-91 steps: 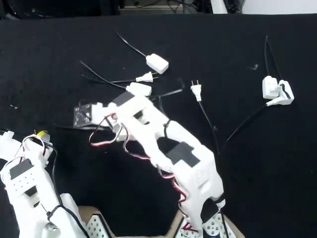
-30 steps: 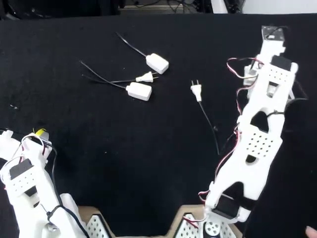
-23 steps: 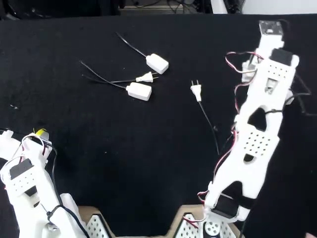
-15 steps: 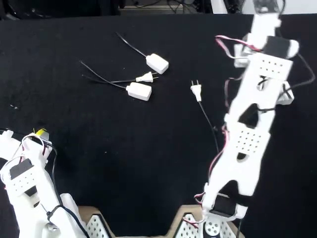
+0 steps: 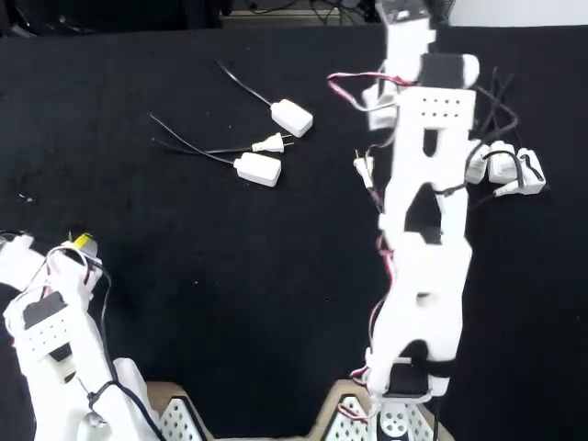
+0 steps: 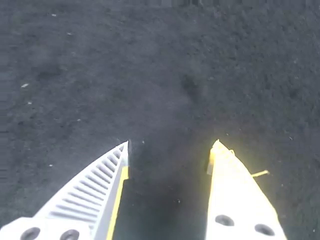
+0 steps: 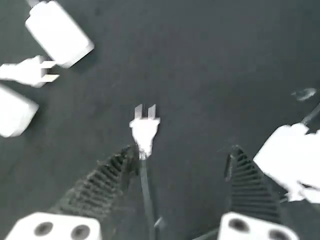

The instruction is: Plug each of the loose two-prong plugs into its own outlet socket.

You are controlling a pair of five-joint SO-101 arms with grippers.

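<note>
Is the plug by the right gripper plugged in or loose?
Loose: the plug lies on the table, both prongs bare.

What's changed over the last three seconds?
The right arm swung from the left-side sockets to the far right, then back to the middle. Its open end effector is now above the middle plug. One socket was carried to the right and released. Plugs, the other sockets and left arm stayed put.
</note>
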